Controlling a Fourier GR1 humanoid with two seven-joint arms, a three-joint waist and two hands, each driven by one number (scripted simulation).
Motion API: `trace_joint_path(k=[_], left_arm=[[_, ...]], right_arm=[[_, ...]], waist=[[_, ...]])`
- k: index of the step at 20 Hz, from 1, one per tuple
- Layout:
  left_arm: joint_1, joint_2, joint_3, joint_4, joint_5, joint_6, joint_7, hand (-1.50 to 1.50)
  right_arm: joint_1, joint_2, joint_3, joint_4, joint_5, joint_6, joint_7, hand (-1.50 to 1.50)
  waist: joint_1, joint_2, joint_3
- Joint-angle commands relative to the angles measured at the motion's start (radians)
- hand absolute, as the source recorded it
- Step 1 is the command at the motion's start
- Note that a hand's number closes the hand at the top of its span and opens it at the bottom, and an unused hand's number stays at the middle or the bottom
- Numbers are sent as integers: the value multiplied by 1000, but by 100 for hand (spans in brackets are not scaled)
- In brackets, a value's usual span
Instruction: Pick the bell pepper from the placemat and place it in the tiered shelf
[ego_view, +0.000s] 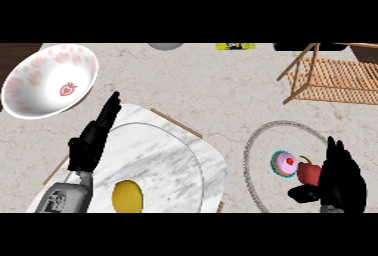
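no readable text, labels or numbers anywhere

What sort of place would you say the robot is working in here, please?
Most likely a kitchen counter set for food: a pale stone-look counter top carries a white bowl with pink prints, a red bell pepper beside a cupcake on a round placemat, and a wooden tiered shelf.

A marble plate (162, 160) lay on the tabletop (207, 85), a yellow fruit (126, 196) on it, a strawberry-patterned bowl (48, 80) behind it, a cupcake (285, 163) to its right.
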Motion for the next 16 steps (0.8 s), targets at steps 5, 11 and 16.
trace_joint_path(k=[5, 11, 16], left_arm=[[17, -18, 20, 0, -35, -20, -16, 0], [-2, -19, 44, -21, -27, -43, 28, 0], [0, -61, 32, 56, -71, -20, -47, 0]], right_arm=[[24, 51, 55, 58, 55, 0, -6, 150], [31, -27, 28, 79, 80, -7, -100, 150], [34, -12, 37, 33, 111, -25, -102, 150]], waist=[[1, 0, 0], [0, 0, 0], [-1, 0, 0]])
